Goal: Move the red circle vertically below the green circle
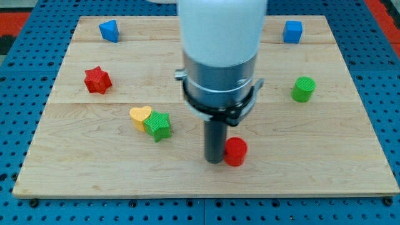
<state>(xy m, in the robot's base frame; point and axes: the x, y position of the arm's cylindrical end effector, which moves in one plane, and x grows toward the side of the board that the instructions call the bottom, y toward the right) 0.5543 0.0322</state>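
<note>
The red circle stands on the wooden board, a little below the board's middle. The green circle stands up and to the right of it, near the board's right edge. My tip is down on the board directly left of the red circle and touches its left side. The arm's large white and grey body hangs above the tip and hides the middle of the board.
A yellow heart touches a green star left of my tip. A red star lies at the left. Two blue blocks sit near the top edge, one at the left and a cube at the right.
</note>
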